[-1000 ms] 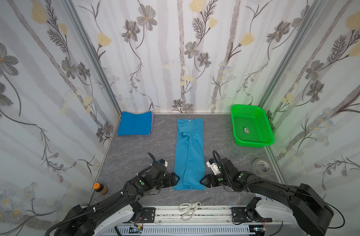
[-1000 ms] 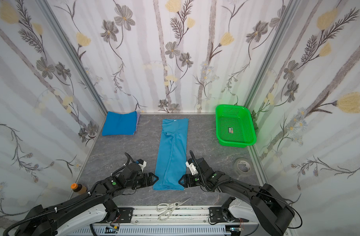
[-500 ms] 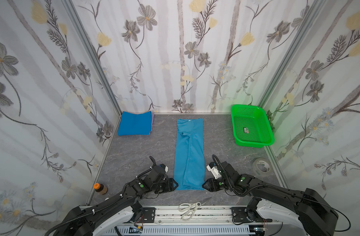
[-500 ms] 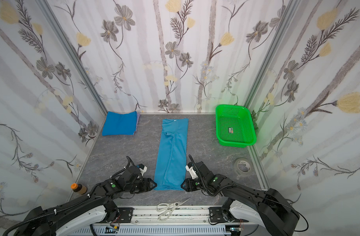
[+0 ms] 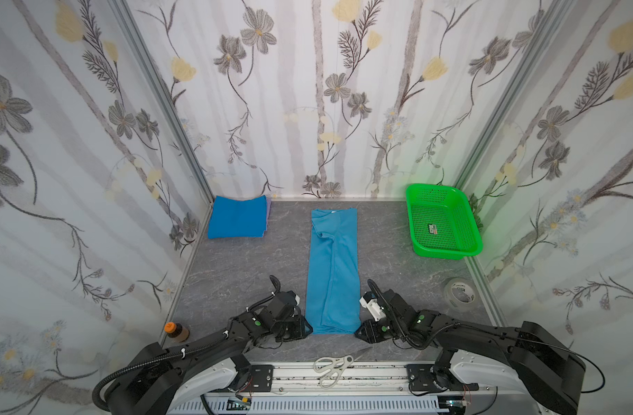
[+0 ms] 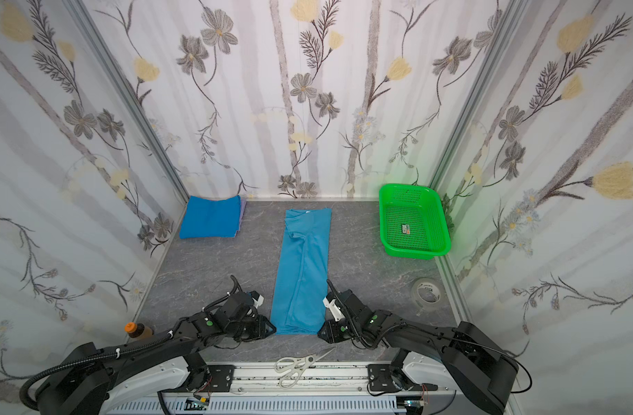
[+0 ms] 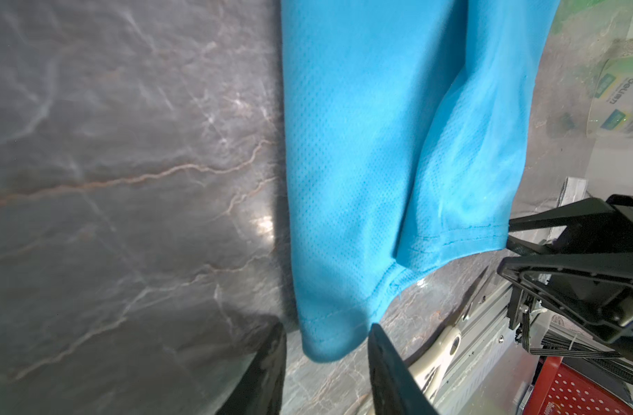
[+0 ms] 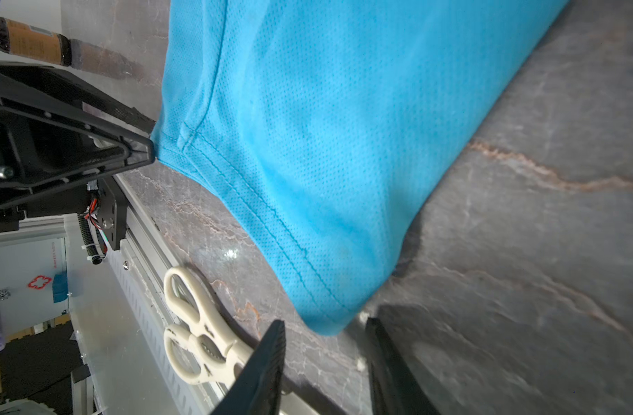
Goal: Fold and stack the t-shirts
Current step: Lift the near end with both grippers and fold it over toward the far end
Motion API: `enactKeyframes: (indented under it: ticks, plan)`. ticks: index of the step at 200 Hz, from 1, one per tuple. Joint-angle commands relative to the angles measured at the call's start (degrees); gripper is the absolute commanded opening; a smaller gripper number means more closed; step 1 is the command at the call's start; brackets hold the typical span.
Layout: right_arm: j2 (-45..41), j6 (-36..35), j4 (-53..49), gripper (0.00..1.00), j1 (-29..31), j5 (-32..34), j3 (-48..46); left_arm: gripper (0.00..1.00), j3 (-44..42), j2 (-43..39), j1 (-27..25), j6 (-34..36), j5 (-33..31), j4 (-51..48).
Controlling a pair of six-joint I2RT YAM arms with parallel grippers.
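across from the green basket (image 5: 471,248) sits a finished folded stack (image 5: 236,217). between them the sky-blue t-shirt (image 5: 332,266) lies folded into a strip; left gripper (image 5: 309,328) and right gripper (image 5: 357,332) straddle its hem corners, jaws parted, nothing pinched. cross-folding and stacking remain.

Left hand (image 5: 309,328) and right hand (image 5: 358,330) slid back to the t-shirt (image 5: 332,266) hem corners, jaws narrowing.

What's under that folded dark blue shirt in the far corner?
A thin lilac edge peeks out along one side of the royal blue shirt, so at least one more cloth lies beneath. How many, the top shirt hides.
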Motion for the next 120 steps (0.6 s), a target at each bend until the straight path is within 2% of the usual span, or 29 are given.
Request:
enactKeyframes:
  ticks: [1, 38, 65, 73, 120]
  plan:
    - [0.87, 0.84, 4.03, 0.33, 0.06, -0.41, 0.27, 0.33, 0.29, 1.32, -0.12, -0.42, 0.49, 2.65]
    - [3.19, 0.32, 4.89, 0.22, 0.06, -0.37, 1.70, 0.21, 0.71, 0.16, 0.02, 0.33, -0.86, 0.33]
    - [4.80, -0.36, 4.89, 0.05, 0.06, -0.37, 2.63, 0.00, 0.97, 0.15, -0.03, 0.88, -1.40, -0.20]
    - [4.77, -0.52, 4.50, 0.00, 0.10, -0.33, 2.81, 0.00, 1.21, 0.24, 0.01, 1.03, -1.64, -0.47]
    - [0.94, -2.37, -1.06, 0.00, -0.07, -0.07, 5.56, 0.00, 5.62, -1.16, -0.01, 2.59, -1.49, -3.91]
